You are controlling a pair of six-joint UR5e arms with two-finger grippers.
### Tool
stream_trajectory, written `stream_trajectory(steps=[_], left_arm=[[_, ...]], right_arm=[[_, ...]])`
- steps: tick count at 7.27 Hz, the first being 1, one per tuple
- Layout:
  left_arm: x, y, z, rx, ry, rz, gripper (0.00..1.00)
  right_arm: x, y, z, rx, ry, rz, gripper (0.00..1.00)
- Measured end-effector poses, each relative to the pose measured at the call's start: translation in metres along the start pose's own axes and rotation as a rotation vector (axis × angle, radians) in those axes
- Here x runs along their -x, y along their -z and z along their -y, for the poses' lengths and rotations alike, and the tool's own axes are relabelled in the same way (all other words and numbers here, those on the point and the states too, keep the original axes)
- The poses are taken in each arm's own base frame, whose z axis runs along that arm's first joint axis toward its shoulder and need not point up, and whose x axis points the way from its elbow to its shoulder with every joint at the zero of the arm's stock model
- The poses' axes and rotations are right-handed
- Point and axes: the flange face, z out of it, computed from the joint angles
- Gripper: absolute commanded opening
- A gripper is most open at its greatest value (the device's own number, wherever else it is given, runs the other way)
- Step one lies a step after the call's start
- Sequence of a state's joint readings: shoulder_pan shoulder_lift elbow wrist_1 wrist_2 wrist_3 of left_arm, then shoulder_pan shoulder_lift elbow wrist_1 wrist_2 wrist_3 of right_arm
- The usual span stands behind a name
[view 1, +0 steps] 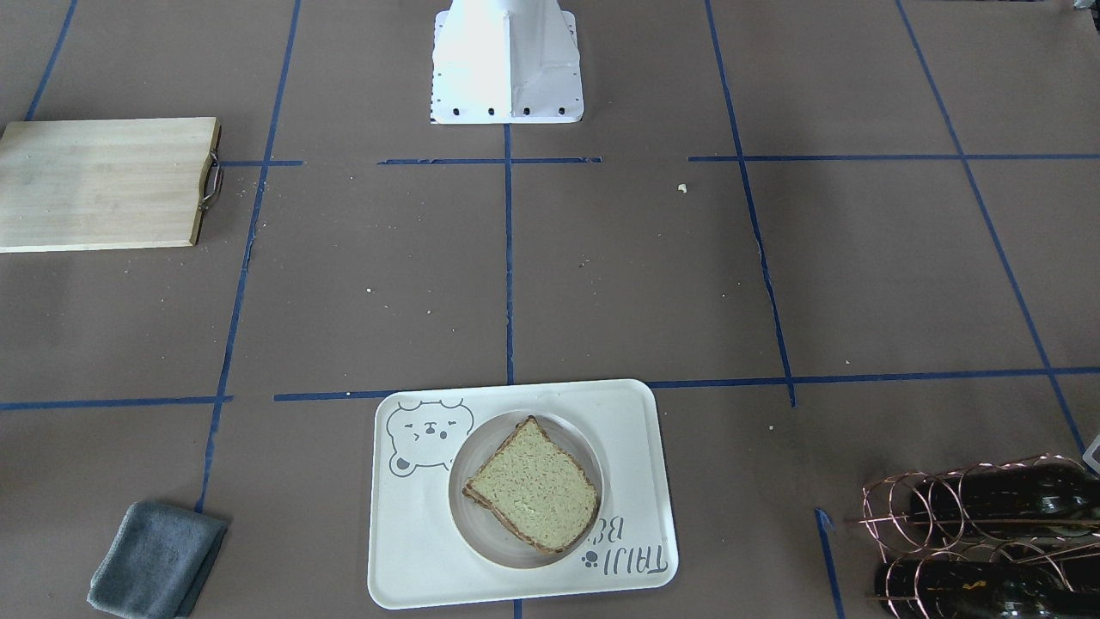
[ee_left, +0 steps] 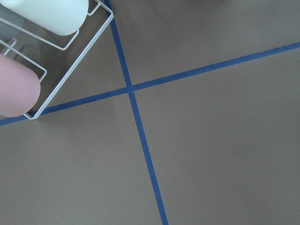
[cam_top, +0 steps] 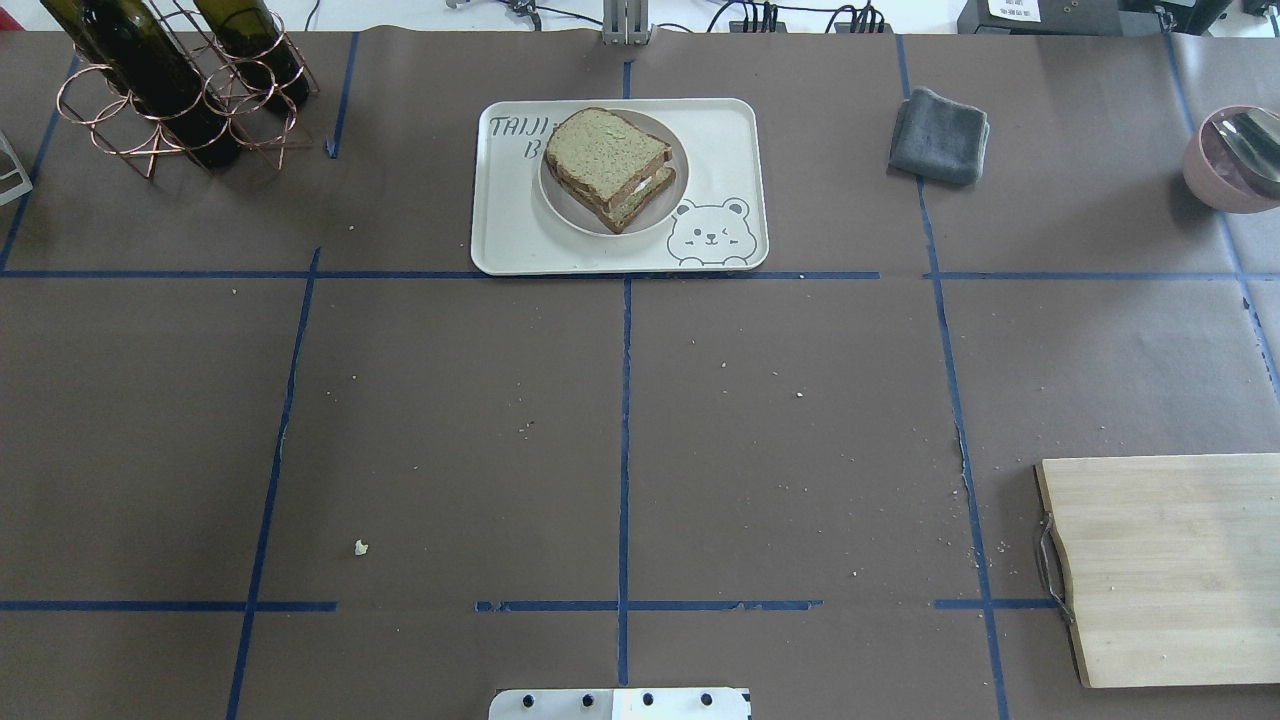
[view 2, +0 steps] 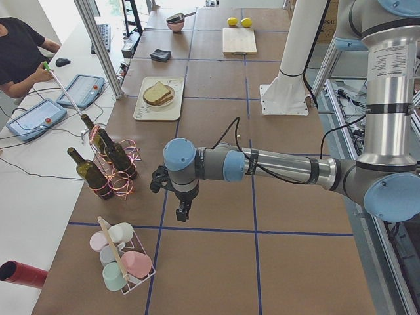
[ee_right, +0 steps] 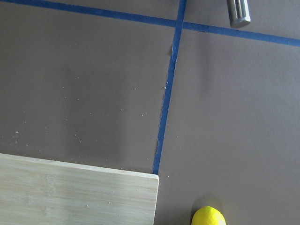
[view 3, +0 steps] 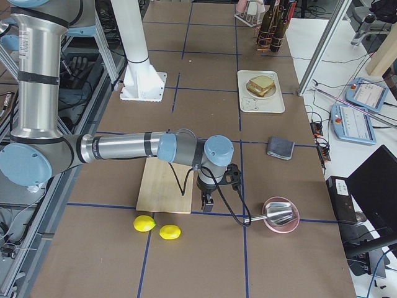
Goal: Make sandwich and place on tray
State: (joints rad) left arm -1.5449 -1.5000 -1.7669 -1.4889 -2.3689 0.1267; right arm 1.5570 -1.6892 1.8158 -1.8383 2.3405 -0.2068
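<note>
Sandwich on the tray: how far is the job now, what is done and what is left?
Done: the sandwich, with white egg showing between its slices, sits on the round plate inside the tray. In hand: nothing; the left gripper and right gripper hang near the table's two ends, away from the tray. Left: apparently nothing, so the job looks finished.

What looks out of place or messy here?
Nothing is damaged or spilled. The sandwich of brown-crusted bread slices sits on a small round white plate on the cream rectangular tray, its top slice skewed over the lower one. Crumbs dot the brown paper table cover, the largest a pale bit.
</note>
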Motion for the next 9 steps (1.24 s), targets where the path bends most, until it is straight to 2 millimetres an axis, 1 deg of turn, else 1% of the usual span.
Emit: stream_trajectory(steps=[2,3,6,9], left_arm=[[0.0,0.001,-0.002,-0.004,0.112,0.005,1.0],[0.001,0.0,-0.001,-0.006,0.131,0.007,1.0],[-0.011,0.012,0.008,-0.036,0.109,0.007,1.0],[-0.01,0.013,0.004,-0.037,0.111,0.016,1.0]], right_arm=[[0.003,0.002,0.0,-0.006,-0.029,0.01,1.0],[0.003,0.002,-0.001,-0.006,-0.033,0.01,1.0],[0.002,0.001,-0.002,-0.004,-0.037,0.011,1.0],[0.003,0.002,-0.002,-0.006,-0.036,0.01,1.0]])
